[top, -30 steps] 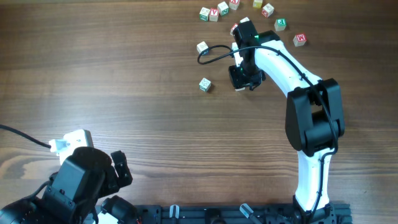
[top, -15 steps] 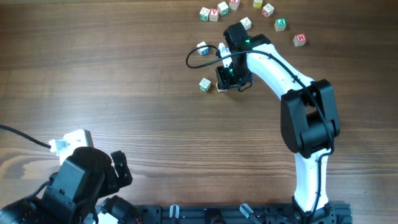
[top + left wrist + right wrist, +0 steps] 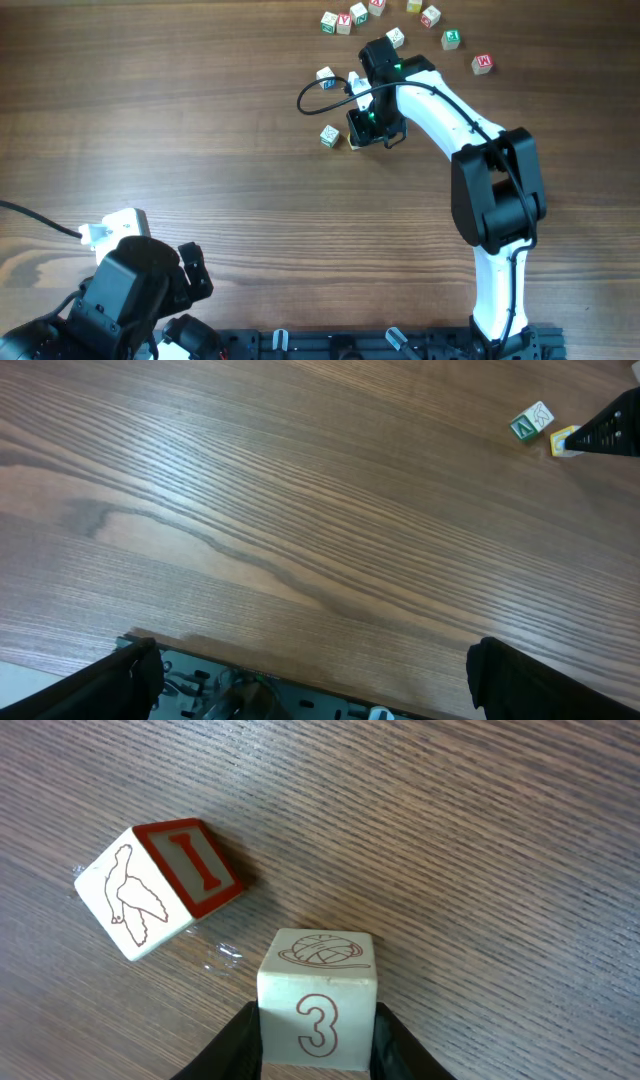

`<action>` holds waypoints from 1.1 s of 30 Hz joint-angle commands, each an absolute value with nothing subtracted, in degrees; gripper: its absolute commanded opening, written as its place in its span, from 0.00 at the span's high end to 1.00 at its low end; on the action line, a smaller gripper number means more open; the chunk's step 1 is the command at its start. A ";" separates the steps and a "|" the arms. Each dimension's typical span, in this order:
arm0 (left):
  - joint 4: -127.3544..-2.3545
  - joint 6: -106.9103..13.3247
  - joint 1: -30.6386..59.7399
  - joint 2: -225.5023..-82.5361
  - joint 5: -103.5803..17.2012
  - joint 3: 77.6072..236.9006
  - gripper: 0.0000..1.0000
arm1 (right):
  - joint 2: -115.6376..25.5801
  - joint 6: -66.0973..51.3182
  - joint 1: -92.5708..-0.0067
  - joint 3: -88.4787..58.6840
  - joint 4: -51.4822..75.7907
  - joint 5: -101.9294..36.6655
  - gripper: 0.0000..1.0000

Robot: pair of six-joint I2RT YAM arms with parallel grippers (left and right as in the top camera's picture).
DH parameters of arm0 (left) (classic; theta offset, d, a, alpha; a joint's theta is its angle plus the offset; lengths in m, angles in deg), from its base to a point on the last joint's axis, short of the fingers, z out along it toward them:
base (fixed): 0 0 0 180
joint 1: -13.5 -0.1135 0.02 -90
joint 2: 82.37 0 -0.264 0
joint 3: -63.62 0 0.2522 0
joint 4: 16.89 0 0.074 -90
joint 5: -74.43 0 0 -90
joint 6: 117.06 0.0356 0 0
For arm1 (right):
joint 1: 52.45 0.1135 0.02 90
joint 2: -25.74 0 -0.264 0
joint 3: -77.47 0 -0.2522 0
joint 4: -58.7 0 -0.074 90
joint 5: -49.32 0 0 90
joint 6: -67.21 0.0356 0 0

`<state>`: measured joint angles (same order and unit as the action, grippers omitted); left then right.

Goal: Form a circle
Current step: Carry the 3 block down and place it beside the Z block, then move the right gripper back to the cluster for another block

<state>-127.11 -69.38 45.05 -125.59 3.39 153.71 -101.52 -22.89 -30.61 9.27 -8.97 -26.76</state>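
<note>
Now the right gripper (image 3: 318, 1050) has carried its whitish wooden cube marked 3 (image 3: 318, 982) leftward, just beside the red-lettered I cube (image 3: 160, 890).
Its jaws hug that cube's sides, barely parted; the left gripper (image 3: 320, 678) gapes empty, near left. No circle yet: other letter cubes (image 3: 344, 21) lie scattered far right.

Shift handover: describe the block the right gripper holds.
Follow the white arm on the wooden table to the right gripper. The block between its fingers shows a 3 below a yarn ball; the neighbouring block shows an I and a bird.

Brown wood-grain table (image 3: 200, 150), darker grain streaks, black rail (image 3: 340, 350) along its near edge
</note>
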 commanded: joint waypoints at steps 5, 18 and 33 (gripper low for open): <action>-127.14 -70.13 44.79 -125.48 3.32 153.60 0.00 | -102.96 -22.56 -29.99 8.41 -10.35 -28.16 0.54; -127.14 -70.13 44.79 -125.48 3.32 153.60 0.00 | -93.12 -14.97 -30.19 22.95 -22.00 -32.51 0.17; -127.14 -70.13 44.79 -125.48 3.32 153.60 0.00 | -96.34 -4.07 -35.17 26.51 1.65 -42.57 0.01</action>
